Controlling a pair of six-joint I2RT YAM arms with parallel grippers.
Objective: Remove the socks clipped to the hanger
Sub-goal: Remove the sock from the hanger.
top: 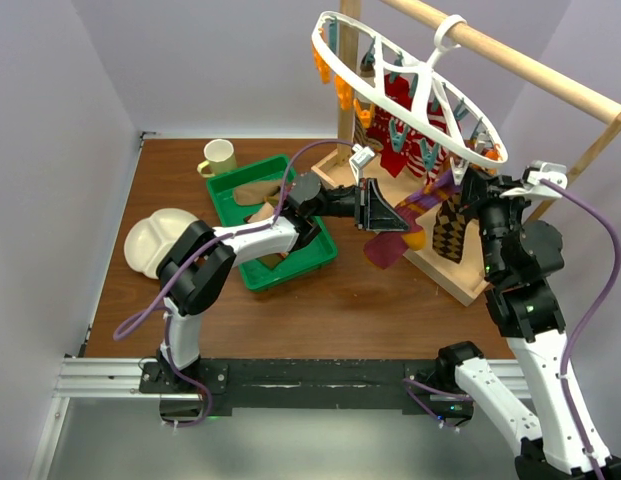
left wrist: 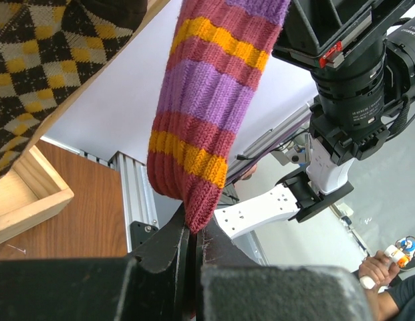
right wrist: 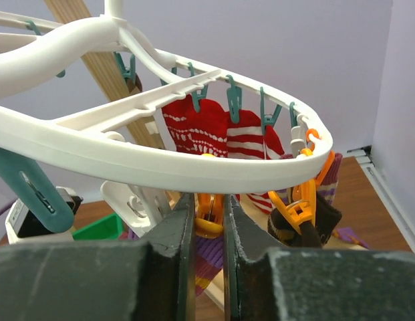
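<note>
Item: striped sock point(left wrist: 207, 114), hanging beneath the white hanger point(right wrist: 160, 170); left fingers point(left wrist: 168, 249) pinching its ankle; right fingers point(right wrist: 177, 231) squeezing an orange clip point(right wrist: 208, 217) at the rim. Risk: tugging before that clip opens, dragging the hanger off its wooden rail point(top: 510, 55).

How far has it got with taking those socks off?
Done: perhaps the tan pieces in the green tray, if they're socks. In hand: left gripper pinches the striped sock by its ankle; right gripper squeezes an orange clip. Left: red socks and an argyle sock hang from the hanger.
</note>
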